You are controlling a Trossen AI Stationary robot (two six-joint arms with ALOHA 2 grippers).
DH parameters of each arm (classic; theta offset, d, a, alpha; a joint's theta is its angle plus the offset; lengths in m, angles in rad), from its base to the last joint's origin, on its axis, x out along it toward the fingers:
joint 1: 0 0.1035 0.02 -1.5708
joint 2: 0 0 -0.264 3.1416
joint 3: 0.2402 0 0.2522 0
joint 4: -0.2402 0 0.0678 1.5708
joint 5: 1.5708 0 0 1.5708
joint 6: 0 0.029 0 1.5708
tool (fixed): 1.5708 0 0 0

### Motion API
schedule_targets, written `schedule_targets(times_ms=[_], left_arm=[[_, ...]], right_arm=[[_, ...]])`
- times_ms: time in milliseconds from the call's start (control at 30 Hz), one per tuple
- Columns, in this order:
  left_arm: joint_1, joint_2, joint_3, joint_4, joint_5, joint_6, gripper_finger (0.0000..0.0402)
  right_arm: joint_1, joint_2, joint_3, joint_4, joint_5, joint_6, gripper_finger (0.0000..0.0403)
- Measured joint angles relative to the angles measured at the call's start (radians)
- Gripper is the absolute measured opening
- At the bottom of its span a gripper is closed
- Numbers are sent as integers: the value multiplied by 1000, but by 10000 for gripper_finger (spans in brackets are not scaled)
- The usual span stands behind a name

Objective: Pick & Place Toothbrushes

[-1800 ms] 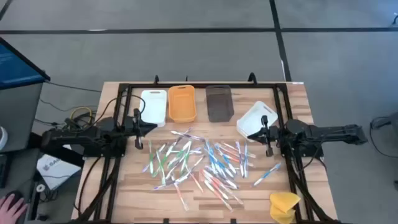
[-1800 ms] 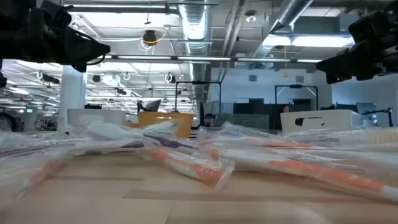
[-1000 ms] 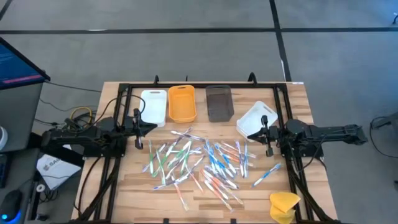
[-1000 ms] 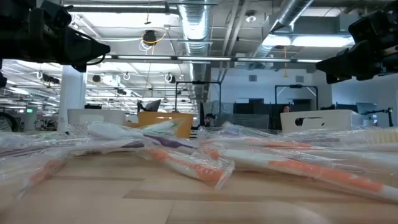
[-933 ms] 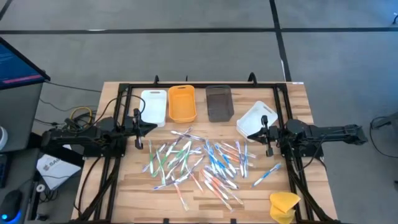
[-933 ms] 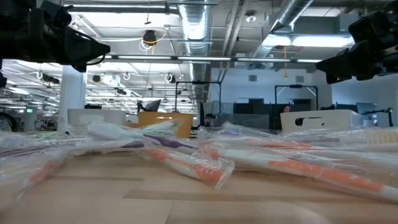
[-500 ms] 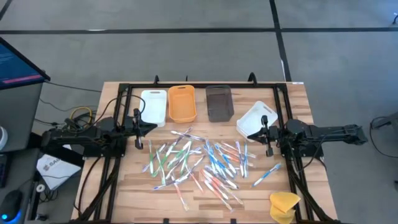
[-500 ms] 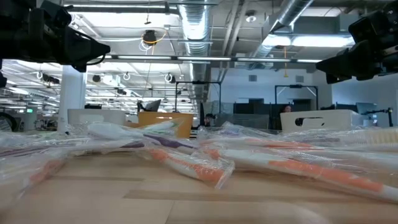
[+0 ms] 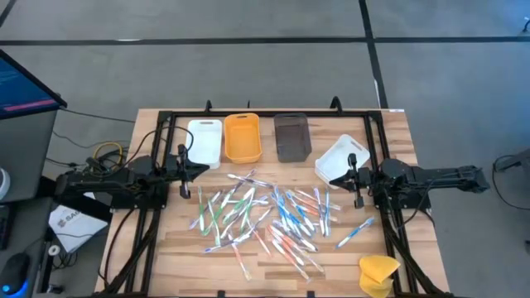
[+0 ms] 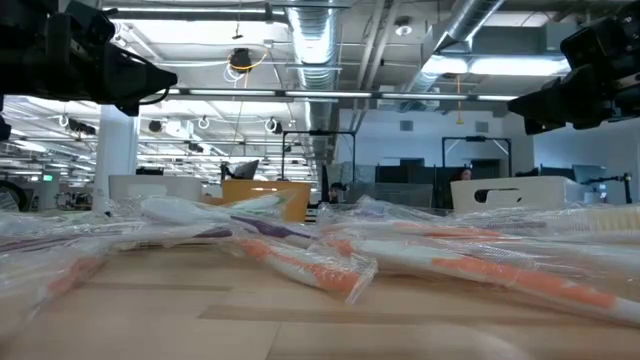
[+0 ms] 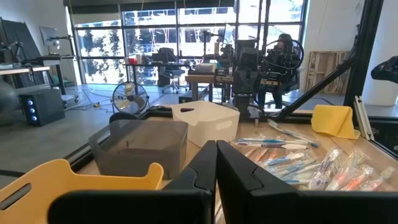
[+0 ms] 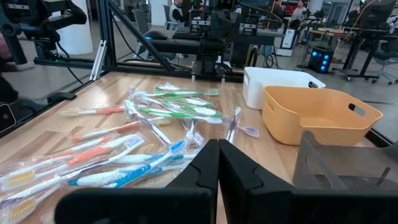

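Wooden table (image 9: 166, 248), 4 trays along the far edge.
The toothbrushes (image 9: 265, 217) lie scattered mid-table; my left gripper (image 9: 184, 171) and right gripper (image 9: 356, 180) flank them, both clenched, empty.

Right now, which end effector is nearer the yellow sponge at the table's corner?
Right. The right end effector is at the table's right side, on the same side as the yellow sponge; the left end effector waits across the toothbrushes.
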Motion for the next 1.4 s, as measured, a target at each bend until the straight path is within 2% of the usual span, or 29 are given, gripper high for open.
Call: schedule_targets(times_ms=[1400], left_arm=[[0, 0, 0, 41, 0, 25, 2]], right_arm=[[0, 0, 0, 0, 0, 0, 0]])
